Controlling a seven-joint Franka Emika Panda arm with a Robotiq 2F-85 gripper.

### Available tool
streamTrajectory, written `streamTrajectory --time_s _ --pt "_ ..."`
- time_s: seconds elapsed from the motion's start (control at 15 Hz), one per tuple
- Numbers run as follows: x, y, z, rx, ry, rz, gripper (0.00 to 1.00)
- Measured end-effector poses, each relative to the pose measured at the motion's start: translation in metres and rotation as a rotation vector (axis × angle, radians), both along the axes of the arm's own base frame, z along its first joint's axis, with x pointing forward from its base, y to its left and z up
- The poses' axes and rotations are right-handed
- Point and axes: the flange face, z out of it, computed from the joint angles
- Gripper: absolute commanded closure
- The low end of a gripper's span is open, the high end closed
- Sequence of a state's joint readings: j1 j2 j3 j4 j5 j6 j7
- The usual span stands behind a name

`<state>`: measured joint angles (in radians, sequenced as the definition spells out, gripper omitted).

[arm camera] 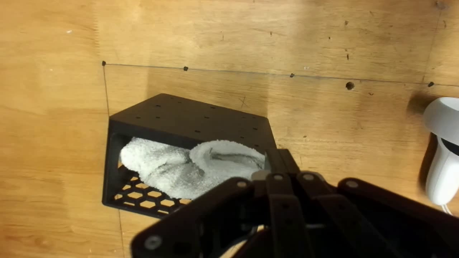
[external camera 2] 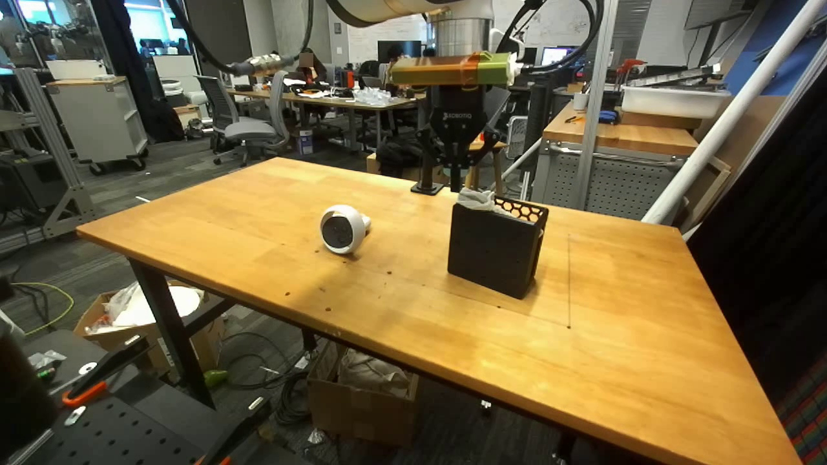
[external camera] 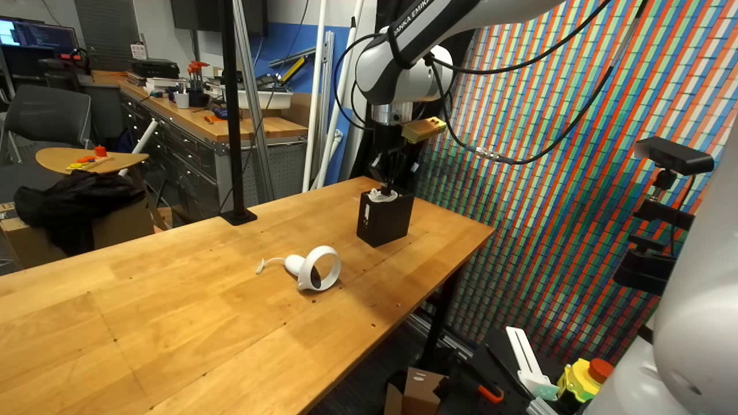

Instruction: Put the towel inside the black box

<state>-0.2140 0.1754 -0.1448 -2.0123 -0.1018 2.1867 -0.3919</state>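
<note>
Pale, fuzzy towel (arm camera: 179, 179) bunched inside the black box (arm camera: 190, 120), left of the tool (arm camera: 279, 154) in the wrist view.
The tool's fingers (arm camera: 274, 163) are pressed together; contact with the towel is unclear. Honeycomb holes pierce one box wall. A white ringed controller (arm camera: 441, 168) shares the wooden worktop (arm camera: 322, 125), at the wrist view's right edge; grey chairs (external camera 2: 252, 130) stand upper left in an exterior view.

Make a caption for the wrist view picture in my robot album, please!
White towel bunched in the black box, closed gripper overhead, white controller at the right edge.
</note>
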Motion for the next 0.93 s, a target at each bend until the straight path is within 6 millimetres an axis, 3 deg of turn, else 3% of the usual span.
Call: streamTrajectory --time_s 0.4,0.93 --pt "0.011 -0.006 0.005 -0.01 -0.014 0.0 0.98" --pt "0.019 -0.019 -0.009 -0.012 0.001 -0.014 0.98"
